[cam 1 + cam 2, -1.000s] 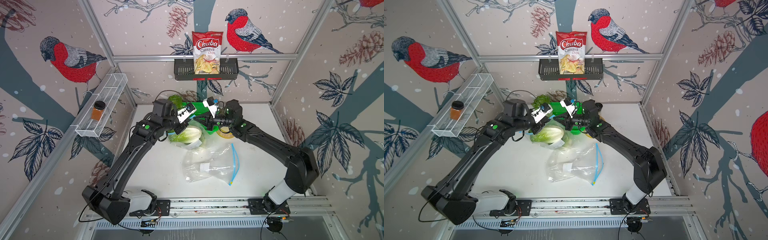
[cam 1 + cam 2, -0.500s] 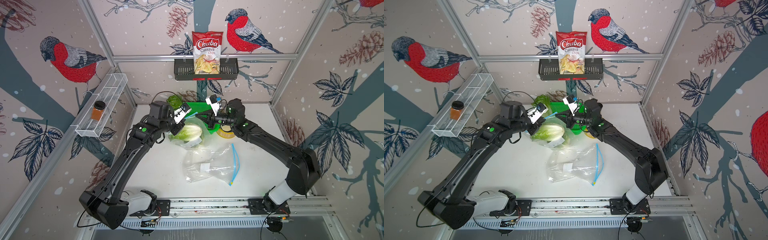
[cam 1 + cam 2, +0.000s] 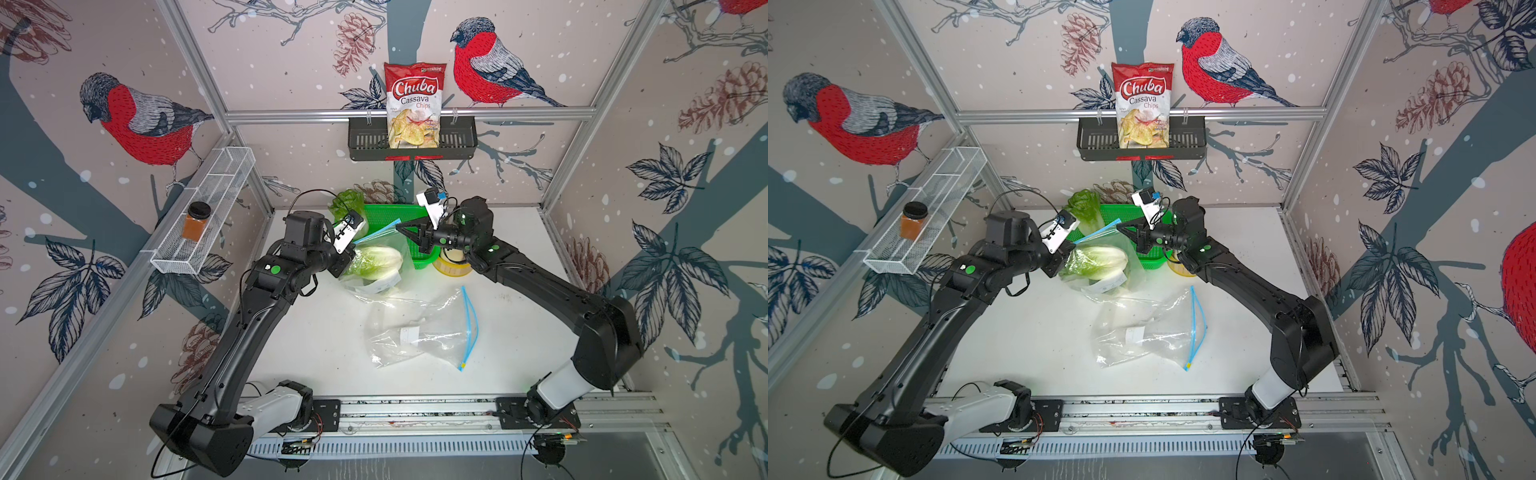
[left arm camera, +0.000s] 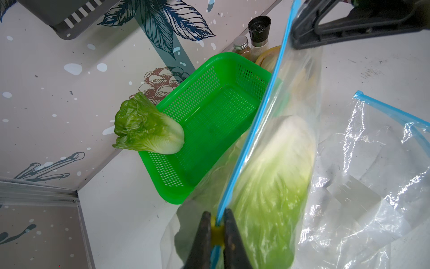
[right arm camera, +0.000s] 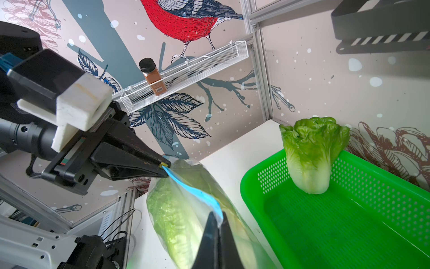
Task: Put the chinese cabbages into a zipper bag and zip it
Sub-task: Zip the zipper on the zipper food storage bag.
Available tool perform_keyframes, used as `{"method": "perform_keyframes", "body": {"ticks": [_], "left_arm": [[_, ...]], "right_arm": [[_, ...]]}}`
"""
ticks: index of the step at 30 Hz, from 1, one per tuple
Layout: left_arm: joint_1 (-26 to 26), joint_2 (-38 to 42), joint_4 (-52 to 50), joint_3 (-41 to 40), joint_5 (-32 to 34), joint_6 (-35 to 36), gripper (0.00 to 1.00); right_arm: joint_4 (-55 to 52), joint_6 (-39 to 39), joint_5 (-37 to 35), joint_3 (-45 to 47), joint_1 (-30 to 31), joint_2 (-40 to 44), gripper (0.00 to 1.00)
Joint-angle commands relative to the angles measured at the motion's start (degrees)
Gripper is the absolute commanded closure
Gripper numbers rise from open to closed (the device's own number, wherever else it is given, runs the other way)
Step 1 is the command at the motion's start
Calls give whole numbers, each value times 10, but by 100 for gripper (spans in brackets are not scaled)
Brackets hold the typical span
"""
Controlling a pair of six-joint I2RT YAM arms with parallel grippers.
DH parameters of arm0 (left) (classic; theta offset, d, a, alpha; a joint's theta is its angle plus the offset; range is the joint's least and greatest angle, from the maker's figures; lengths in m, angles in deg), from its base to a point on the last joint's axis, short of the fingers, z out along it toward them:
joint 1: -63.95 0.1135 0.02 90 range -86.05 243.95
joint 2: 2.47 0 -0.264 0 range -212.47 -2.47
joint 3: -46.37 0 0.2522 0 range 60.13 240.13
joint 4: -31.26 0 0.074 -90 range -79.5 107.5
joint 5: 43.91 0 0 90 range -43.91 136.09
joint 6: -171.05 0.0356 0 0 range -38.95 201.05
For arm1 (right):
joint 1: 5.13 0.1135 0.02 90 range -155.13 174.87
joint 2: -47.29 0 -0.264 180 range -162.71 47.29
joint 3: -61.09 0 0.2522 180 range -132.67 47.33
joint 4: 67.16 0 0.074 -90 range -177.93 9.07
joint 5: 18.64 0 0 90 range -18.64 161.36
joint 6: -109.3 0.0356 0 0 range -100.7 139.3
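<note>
A clear zipper bag (image 3: 380,270) (image 3: 1100,266) hangs between my two grippers with pale green chinese cabbage (image 4: 274,181) (image 5: 172,216) inside; how many heads I cannot tell. Its blue zip strip (image 3: 376,232) (image 4: 258,121) runs taut from one gripper to the other. The left gripper (image 4: 217,223) (image 3: 353,246) (image 5: 164,165) is shut on the zip's end, a yellow piece between its jaws. At the other end the right gripper (image 5: 218,217) (image 3: 400,227) (image 3: 1119,227) is shut on the strip. Another cabbage (image 3: 348,203) (image 4: 146,125) (image 5: 311,153) leans on the rim of the green basket (image 4: 209,116) (image 5: 349,221).
A second, empty zipper bag (image 3: 419,332) (image 3: 1146,332) lies flat on the white table nearer the front. A yellow roll (image 3: 451,266) sits under the right arm, with a spice bottle (image 4: 242,46) and a grinder (image 4: 258,30) beside the basket's right end. On the left wall a wire shelf (image 3: 208,208) holds a jar.
The left gripper has drawn away to the left from the right one, and the blue zip now stretches longer between them. The bag with the cabbage has shifted slightly left.
</note>
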Motion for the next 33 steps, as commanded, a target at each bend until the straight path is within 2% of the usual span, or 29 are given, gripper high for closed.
{"method": "perform_keyframes", "body": {"ticks": [1, 24, 33], "left_arm": [[7, 8, -43, 1, 64, -11, 90], [9, 40, -88, -8, 84, -37, 88], [9, 47, -97, -17, 96, -51, 87]], "right_arm": [[28, 4, -49, -3, -10, 4, 100], [35, 21, -106, 17, -23, 22, 100], [29, 21, -102, 20, -31, 24, 100]]}}
